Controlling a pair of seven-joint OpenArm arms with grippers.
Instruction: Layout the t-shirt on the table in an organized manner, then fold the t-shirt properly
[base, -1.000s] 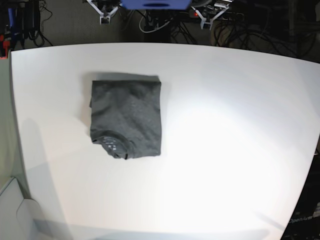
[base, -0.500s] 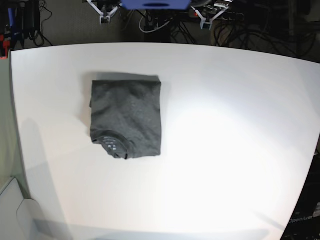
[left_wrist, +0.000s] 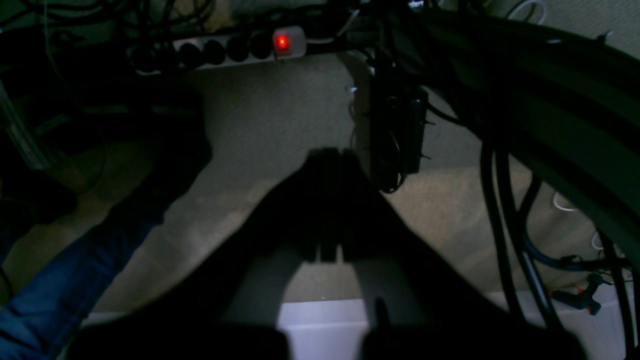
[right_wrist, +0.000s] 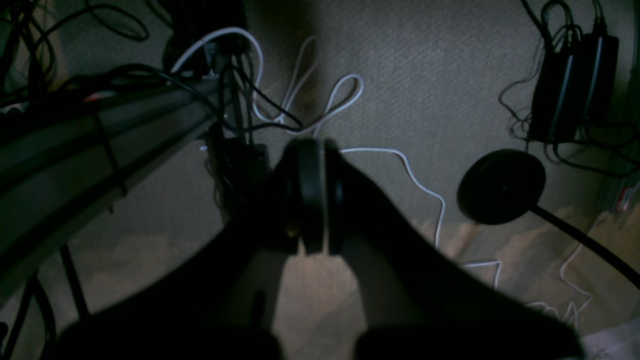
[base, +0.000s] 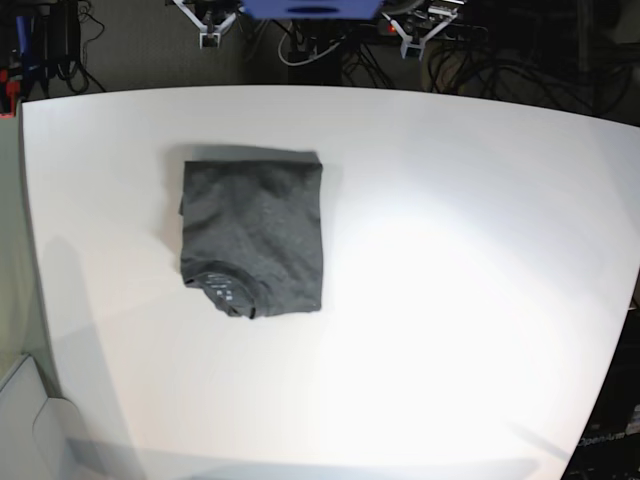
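Lying folded on the white desk (base: 450, 300), the charcoal t-shirt (base: 252, 235) is judged soft and light, best pinched at corners; both arms' fingers (left_wrist: 327, 165) (right_wrist: 312, 195) are pressed together, empty.

Table (base: 450, 300) wide open right of and below folded t-shirt (base: 252, 235); narrower bare margins at its left and far side. Nothing else stands on top.

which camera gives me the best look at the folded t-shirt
The base view. It shows the whole t-shirt folded into a neat rectangle on the white table, neck label at the near edge. Both wrist views face the floor and cables beyond the table and show nothing of the shirt.
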